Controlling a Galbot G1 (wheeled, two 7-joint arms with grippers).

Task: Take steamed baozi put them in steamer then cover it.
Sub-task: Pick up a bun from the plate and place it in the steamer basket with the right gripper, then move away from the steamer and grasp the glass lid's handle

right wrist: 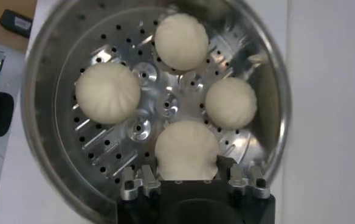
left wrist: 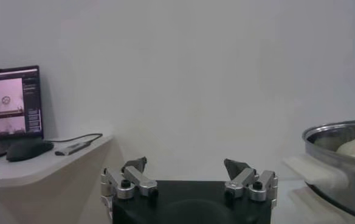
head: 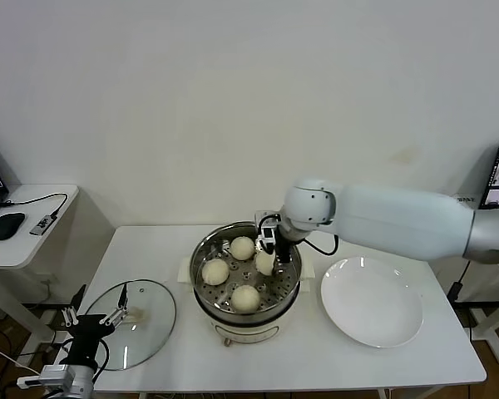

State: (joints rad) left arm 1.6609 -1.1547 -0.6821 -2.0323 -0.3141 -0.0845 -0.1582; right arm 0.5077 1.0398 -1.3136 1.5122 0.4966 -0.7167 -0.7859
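Note:
The steamer (head: 196,268) stands mid-table, a shiny steel pot with a perforated tray (right wrist: 135,73). Three baozi lie loose on the tray (right wrist: 181,40) (right wrist: 107,92) (right wrist: 230,103). My right gripper (right wrist: 188,162) reaches down into the pot on its right side and is shut on one more baozi (right wrist: 185,146), low over the tray; whether that bun touches the tray I cannot tell. The head view shows this held baozi (head: 265,263) under the right gripper (head: 271,252). My left gripper (head: 100,299) (left wrist: 185,164) is parked open and empty at the table's front left.
The glass lid (head: 145,320) lies flat on the table left of the steamer, just beside my left gripper. An empty white plate (head: 372,301) sits to the steamer's right. A side desk (head: 33,241) with a mouse and cable stands at far left.

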